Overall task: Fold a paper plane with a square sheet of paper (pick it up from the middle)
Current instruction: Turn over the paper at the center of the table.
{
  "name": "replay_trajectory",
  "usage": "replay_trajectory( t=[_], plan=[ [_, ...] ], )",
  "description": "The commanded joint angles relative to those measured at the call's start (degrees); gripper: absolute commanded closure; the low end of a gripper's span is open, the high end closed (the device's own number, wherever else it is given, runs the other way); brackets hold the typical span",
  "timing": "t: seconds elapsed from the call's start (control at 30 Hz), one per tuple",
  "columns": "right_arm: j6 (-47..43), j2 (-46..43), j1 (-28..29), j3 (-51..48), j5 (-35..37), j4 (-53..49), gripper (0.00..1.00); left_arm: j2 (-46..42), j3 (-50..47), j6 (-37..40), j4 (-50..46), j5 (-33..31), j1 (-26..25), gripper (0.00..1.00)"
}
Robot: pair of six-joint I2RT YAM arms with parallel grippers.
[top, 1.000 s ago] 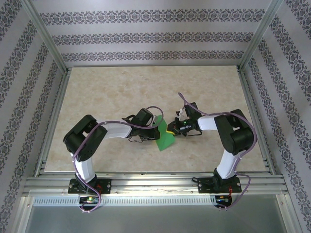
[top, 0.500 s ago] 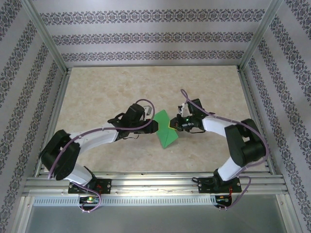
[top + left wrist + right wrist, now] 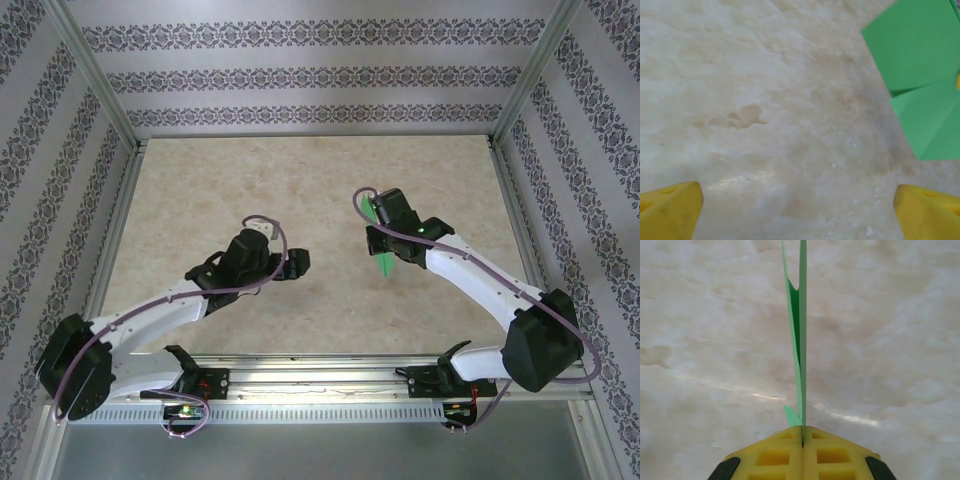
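The square sheet of paper (image 3: 386, 266) is bright green and folded into a flat pointed shape, held off the table right of centre. My right gripper (image 3: 384, 238) is shut on it. In the right wrist view the paper (image 3: 801, 340) runs edge-on straight out from the shut yellow fingers of the right gripper (image 3: 802, 432). My left gripper (image 3: 298, 262) hovers left of the paper, apart from it. In the left wrist view the left gripper (image 3: 800, 215) is open, its yellow fingertips (image 3: 670, 210) wide apart over bare table. The folded paper (image 3: 920, 65) shows at the upper right.
The beige marbled tabletop (image 3: 300, 180) lies inside an aluminium frame, with a rail (image 3: 320, 375) along the near edge and posts at the corners. Patterned walls stand on three sides. Both arms reach in from the near rail.
My left gripper has opened, let go of the paper and drawn back to the left. My right gripper has carried the paper right and away from the left one, turning it on edge.
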Motion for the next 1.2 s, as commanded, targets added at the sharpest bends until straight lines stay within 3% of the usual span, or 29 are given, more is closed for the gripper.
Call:
replay_trajectory(
  t=[0.0, 0.13, 0.33, 0.5, 0.6, 0.7, 0.8, 0.93, 1.17],
  plan=[
    [-2.9, 2.4, 3.3, 2.4, 16.9, -7.2, 0.96, -5.8, -2.8, -1.1, -0.5, -6.7, 1.0, 0.00],
    [-2.4, 7.3, 8.4, 3.5, 21.6, -7.4, 0.96, -15.0, -7.5, -1.4, -0.7, -9.3, 1.5, 0.00],
    [4.0, 18.6, 15.7, 8.6, 18.6, -10.2, 0.95, -25.4, -10.7, -4.6, -6.2, -13.1, 2.3, 0.00],
    [7.9, 29.0, 21.2, 16.8, 9.9, -11.0, 0.90, -29.2, -11.6, -5.1, -9.0, -13.0, 2.4, 0.00],
    [8.2, 33.2, 22.4, 21.3, 0.3, -9.7, 0.82, -30.3, -11.7, -5.2, -9.6, -12.1, 2.5, 0.02],
    [8.4, 31.6, 22.1, 21.6, -10.7, -4.9, 0.73, -29.7, -11.2, -4.8, -9.8, -9.9, 2.7, 0.08],
    [10.5, 24.4, 19.3, 15.3, -20.4, 4.4, 0.56, -26.2, -10.2, -4.7, -9.0, -6.2, 2.8, 0.13],
    [16.8, 15.5, 10.0, 2.9, -31.2, 15.4, 0.55, -16.0, -6.4, -4.7, -7.8, -0.1, 2.9, 0.22],
    [22.8, 13.6, -4.8, -11.5, -49.6, 29.8, 0.73, 3.4, 0.2, -8.6, -3.7, 10.2, 2.9, 0.44]
  ],
)
